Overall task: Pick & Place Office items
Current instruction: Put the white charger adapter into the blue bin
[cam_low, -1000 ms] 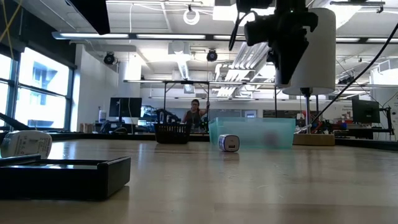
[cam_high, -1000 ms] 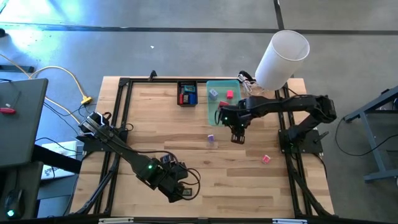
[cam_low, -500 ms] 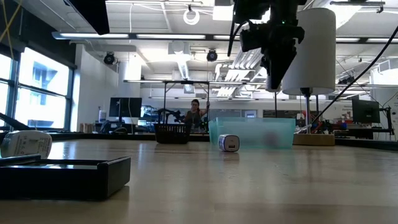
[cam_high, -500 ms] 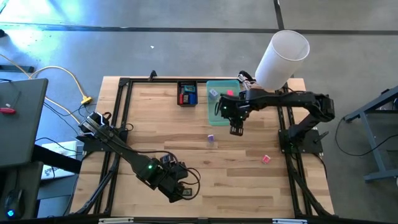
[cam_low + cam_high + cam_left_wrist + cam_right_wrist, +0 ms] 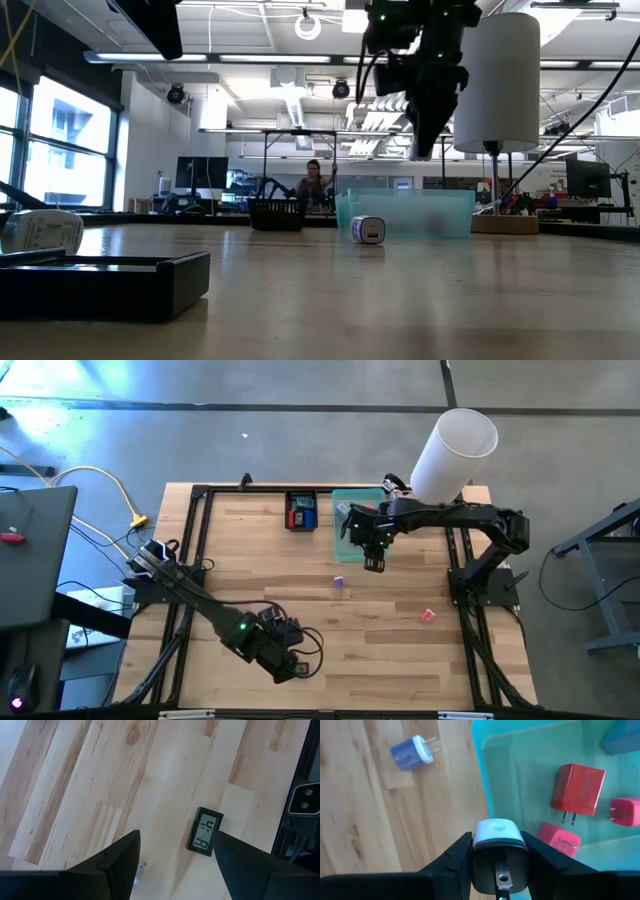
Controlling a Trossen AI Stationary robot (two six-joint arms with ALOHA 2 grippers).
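Right wrist view, plug (image 5: 498,851) clamped in right end effector (image 5: 497,854)

Two dark robot arms on a black frame

Left arm (image 5: 215,618): green light, looped black cables. Right arm (image 5: 450,520): matte black links, wedge-shaped fingers (image 5: 451,860).

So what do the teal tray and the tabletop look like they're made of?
The teal tray looks like translucent plastic with a smooth finish: the wood grain shows faintly through its floor and its rim is clean and moulded. The tabletop looks like pale jointed wood planks, matte, with visible grain, knots and seams.
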